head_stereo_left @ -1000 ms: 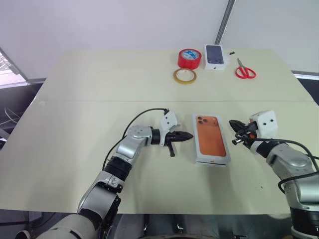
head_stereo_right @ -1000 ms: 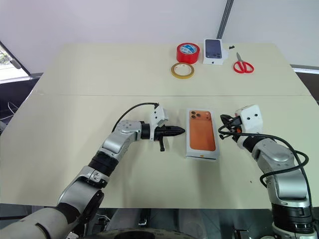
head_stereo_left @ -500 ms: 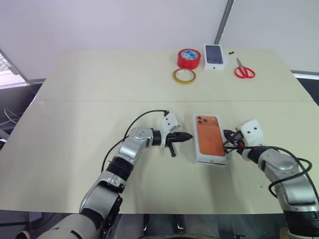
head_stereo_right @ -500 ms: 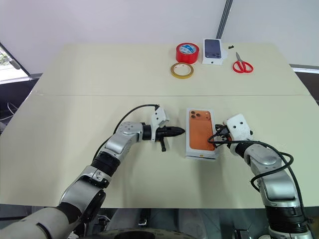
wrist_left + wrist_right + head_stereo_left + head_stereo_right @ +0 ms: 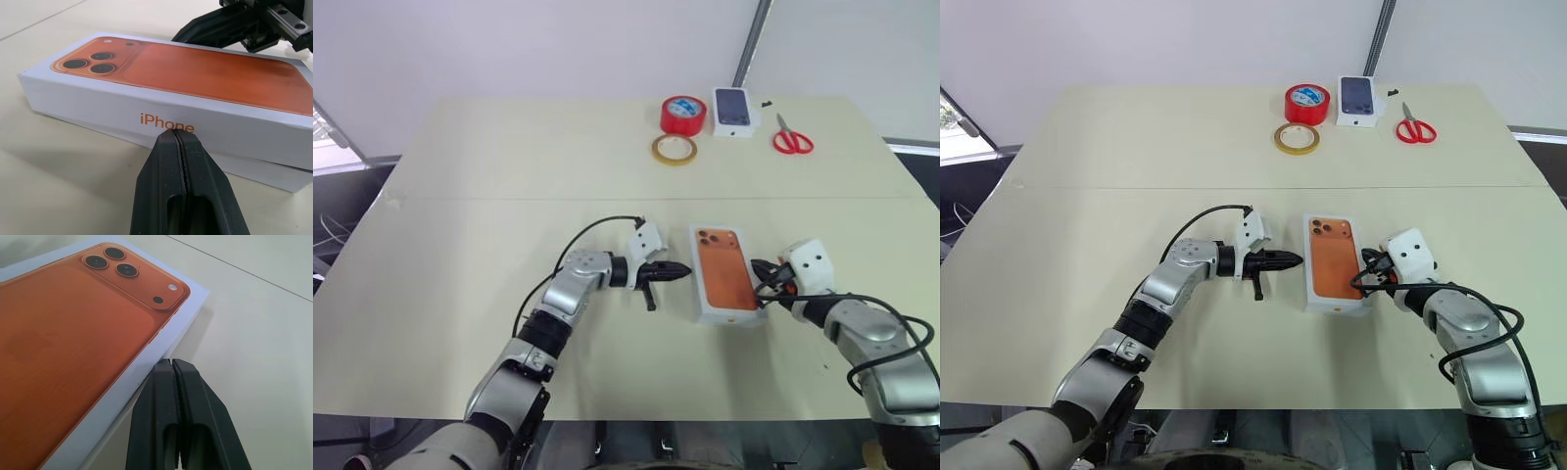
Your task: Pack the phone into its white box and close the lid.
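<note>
**Lid on the box, flanked by two shut grippers**

Lying near the middle of the surface [image 5: 460,196]: the lid [image 5: 726,271], printed orange face up, seated over the white box [image 5: 274,177], whose lower edge peeks out under the lid's skirt in the left wrist view. Long axis running away from the robot, camera cluster at the far end. No separate phone to be seen; presumably already inside, though that cannot be checked from here.

Left gripper [image 5: 680,269] just beside the lid's left long side, pointing straight at it, jaws pressed together with only a hairline seam between them, level with the "iPhone" lettering on the side wall. Apart from the wall by a small gap, as far as can be told.

Right gripper [image 5: 1368,281] at the opposite long side, jaws likewise together and holding nothing, tip at or against the lid's right edge toward the far half. Contact looks likely; cannot be called for certain.

Box therefore squarely between the two arms, each facing a long side across the short axis. Right gripper closer in than the left.

Judged stage: closing step, lid apparently not fully down given the strip of tray showing. Likely next: pressing or squaring the lid.
</note>
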Controlling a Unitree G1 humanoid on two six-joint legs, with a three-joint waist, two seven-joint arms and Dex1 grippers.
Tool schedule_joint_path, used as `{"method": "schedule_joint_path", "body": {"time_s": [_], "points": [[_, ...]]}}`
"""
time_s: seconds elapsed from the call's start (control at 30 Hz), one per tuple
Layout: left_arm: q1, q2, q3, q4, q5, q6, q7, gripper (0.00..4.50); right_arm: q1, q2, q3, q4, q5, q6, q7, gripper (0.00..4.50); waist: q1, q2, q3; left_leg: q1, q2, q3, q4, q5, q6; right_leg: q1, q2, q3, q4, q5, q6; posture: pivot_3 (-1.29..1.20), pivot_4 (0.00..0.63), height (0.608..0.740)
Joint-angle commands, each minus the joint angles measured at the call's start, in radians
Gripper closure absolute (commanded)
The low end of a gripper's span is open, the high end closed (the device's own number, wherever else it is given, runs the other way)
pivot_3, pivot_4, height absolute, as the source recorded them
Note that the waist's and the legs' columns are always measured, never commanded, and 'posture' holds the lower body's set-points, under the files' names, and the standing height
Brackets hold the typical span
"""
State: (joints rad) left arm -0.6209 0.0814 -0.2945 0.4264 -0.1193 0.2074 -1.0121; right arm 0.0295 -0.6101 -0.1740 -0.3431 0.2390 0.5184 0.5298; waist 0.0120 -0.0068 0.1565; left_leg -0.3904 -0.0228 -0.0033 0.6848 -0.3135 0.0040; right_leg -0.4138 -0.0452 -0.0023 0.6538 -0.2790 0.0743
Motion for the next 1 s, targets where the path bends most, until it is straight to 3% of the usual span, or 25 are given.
{"method": "schedule_joint_path", "body": {"time_s": [0.03,0.43,0.73,0.8,1.0], "points": [[0.009,-0.006,-0.02,-0.062,-0.011,-0.004,-0.012,4.5,0.002,-0.01,0.004,-0.071,0.022,-0.012,0.032,4.43,0.0,0.0,0.0,0.0,0.0,0.0,0.0,0.0,0.0,0.0,0.0,0.0,0.0,0.0,0.0,0.0,0.15,0.74],[0.024,0.033,-0.03,-0.039,0.011,-0.023,-0.01,4.5,0.05,-0.055,0.069,-0.043,-0.073,-0.067,0.057,4.43,-0.003,0.0,0.0,0.0,0.0,0.0,0.0,0.0,0.0,0.0,0.0,0.0,0.0,0.0,0.0,0.0,0.15,0.74],[-0.103,-0.016,0.109,-0.024,-0.129,0.066,0.005,4.5,-0.024,-0.077,-0.132,0.034,0.023,-0.062,0.084,4.43,0.001,0.0,0.0,0.0,0.0,0.0,0.001,0.0,0.0,0.0,0.0,0.0,0.0,0.0,0.0,0.0,0.15,0.74],[-0.144,-0.026,0.117,0.011,-0.134,0.066,0.001,4.5,-0.037,-0.083,-0.144,0.042,0.032,-0.078,0.099,4.43,0.001,0.0,0.0,0.0,0.0,0.0,0.001,0.0,0.0,0.0,0.0,0.0,0.0,0.0,0.0,0.0,0.15,0.74],[-0.338,-0.117,0.096,0.368,-0.038,-0.153,0.035,4.5,-0.044,-0.064,-0.156,-0.077,0.272,0.015,0.226,4.43,0.001,0.0,0.0,0.0,-0.001,0.0,0.001,0.0,0.0,0.001,0.001,0.0,0.0,0.0,0.0,0.0,0.15,0.74]]}}
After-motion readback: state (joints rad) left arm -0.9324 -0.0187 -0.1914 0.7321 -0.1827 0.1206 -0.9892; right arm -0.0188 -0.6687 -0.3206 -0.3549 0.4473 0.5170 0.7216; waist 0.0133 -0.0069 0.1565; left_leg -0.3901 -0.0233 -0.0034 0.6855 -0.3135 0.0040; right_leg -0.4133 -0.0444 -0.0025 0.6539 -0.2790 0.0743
